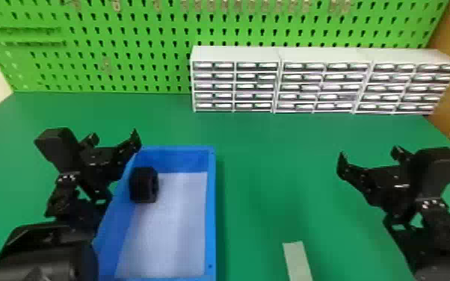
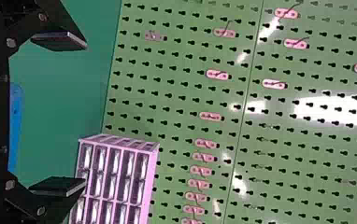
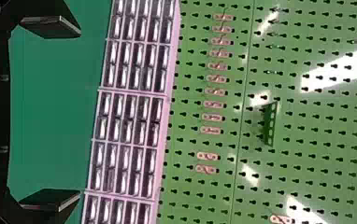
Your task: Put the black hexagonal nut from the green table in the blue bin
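Head view: nut seemingly against blue bin's inside wall; both arms' jaws apart.

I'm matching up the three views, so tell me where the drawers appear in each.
Head view: the drawers stand at the far side of the table, before the pegboard, right of centre.
Left wrist view: one end of the drawers, between table and pegboard, partly behind one jaw's tip.
Right wrist view: drawers running from edge to edge, between table and pegboard, beyond the open jaws.
Shared landmark: the green pegboard behind the drawers.
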Available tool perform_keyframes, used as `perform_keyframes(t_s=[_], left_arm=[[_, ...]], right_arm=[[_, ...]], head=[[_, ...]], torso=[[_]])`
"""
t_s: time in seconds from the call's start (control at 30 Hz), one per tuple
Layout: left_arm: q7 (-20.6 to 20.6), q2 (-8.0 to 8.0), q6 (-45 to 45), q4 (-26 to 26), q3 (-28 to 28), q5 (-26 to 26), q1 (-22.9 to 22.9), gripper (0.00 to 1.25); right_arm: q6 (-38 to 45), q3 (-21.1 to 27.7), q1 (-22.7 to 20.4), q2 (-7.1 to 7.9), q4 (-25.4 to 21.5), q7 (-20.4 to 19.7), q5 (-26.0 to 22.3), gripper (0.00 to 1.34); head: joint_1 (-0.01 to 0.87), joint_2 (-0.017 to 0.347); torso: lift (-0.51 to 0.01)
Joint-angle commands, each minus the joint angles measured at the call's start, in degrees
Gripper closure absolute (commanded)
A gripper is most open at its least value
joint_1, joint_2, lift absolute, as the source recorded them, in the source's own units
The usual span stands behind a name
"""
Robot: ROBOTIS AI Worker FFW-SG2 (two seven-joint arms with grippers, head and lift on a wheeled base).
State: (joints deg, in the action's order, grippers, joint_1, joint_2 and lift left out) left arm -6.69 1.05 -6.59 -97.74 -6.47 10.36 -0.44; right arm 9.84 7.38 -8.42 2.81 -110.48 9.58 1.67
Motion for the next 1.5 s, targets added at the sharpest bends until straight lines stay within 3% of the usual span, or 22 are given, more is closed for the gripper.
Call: perform_keyframes(t_s=[0.0, 1.47], left_arm=[[0.01, 0.0, 0.0, 0.0, -0.03, -0.08, 0.0, 0.24], [0.01, 0.0, 0.18, -0.09, 0.06, 0.1, 0.0, 0.24]], right_arm=[[0.0, 0.0, 0.07, 0.0, 0.0, 0.0, 0.0, 0.09], [0.0, 0.18, 0.07, -0.09, 0.09, 0.0, -0.17, 0.09]], head=[[0.686, 0.051], [0.686, 0.051]], torso=[[-0.097], [-0.097]])
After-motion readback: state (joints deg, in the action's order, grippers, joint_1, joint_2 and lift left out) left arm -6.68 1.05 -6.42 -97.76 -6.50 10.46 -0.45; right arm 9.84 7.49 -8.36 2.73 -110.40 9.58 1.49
